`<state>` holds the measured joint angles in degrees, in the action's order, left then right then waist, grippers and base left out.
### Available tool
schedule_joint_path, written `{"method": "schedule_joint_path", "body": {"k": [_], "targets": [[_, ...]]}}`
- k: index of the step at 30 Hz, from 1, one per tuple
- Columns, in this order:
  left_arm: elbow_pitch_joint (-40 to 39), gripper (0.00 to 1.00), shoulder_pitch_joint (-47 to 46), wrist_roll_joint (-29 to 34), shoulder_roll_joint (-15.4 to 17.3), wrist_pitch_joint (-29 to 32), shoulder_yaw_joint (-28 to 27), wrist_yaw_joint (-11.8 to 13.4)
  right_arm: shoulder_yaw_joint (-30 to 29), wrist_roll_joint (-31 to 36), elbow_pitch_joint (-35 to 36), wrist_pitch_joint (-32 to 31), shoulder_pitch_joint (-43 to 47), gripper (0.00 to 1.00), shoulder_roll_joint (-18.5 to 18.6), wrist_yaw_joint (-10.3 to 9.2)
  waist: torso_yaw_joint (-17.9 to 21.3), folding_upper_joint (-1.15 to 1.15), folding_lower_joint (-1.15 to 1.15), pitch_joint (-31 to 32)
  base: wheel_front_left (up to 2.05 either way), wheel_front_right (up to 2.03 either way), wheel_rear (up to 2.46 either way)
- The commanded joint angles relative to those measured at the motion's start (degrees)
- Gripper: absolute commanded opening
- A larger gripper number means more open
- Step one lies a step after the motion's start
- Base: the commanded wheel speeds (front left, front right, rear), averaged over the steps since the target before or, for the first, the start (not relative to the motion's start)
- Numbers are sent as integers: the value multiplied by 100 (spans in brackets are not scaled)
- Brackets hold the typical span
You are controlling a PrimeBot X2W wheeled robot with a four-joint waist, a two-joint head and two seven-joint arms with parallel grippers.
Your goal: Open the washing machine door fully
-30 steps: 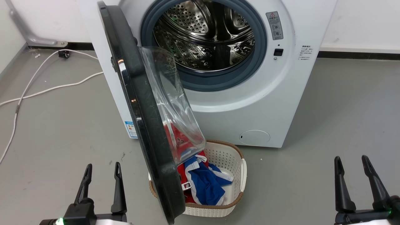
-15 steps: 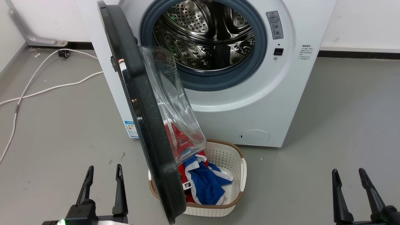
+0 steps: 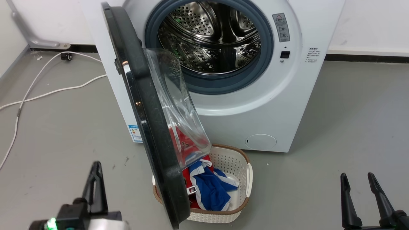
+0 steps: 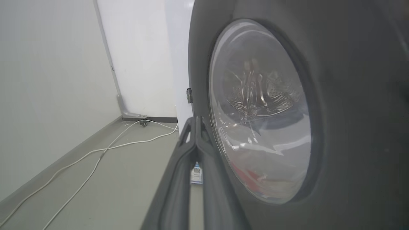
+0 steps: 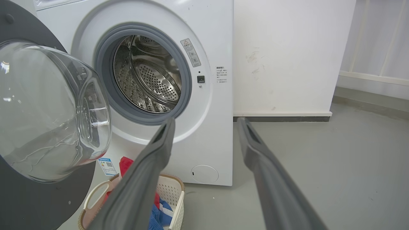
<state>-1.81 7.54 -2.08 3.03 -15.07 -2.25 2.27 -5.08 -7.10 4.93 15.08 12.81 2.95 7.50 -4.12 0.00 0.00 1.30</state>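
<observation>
- Fingers of the left gripper [image 3: 96, 167] are closed tip to tip with nothing between them. In the left wrist view [image 4: 195, 120] they lie close along the outer face of the washing machine door [image 4: 351, 95]; whether they touch it cannot be told.
- Fingers of the right gripper [image 3: 357, 176] are spread apart and empty, well to the right of the door.
- Just right of the left fingers, the washing machine door [image 3: 150, 111] stands swung out from the washing machine [image 3: 271, 105], roughly square to its front, glass bowl [image 5: 48, 111] facing the right fingers.
- Between the two pairs of fingers, a white basket [image 3: 246, 179] of red and blue clothes [image 3: 209, 188] sits on the floor under the door.
</observation>
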Motion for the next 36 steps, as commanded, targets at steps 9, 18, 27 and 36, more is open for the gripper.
{"method": "schedule_joint_path", "body": {"k": [9,18,27,36], "targets": [[-1435,0,-437,414,310,-15,-204,285,21,-40,-50,12,-7,100,-12,-1,-30,0,0,67,0,0,0],[-2461,0,-921,657,749,-14,31,349,36,-6,-74,12,-8,100,-11,-1,16,0,0,75,0,0,0],[-2957,0,-1496,807,1011,-12,823,107,60,26,-100,12,-13,100,-11,-1,39,0,0,35,0,0,0],[-2751,0,-1528,829,827,-11,1937,-164,112,76,-136,12,-57,100,-10,-1,51,0,0,-5,0,0,0]]}}
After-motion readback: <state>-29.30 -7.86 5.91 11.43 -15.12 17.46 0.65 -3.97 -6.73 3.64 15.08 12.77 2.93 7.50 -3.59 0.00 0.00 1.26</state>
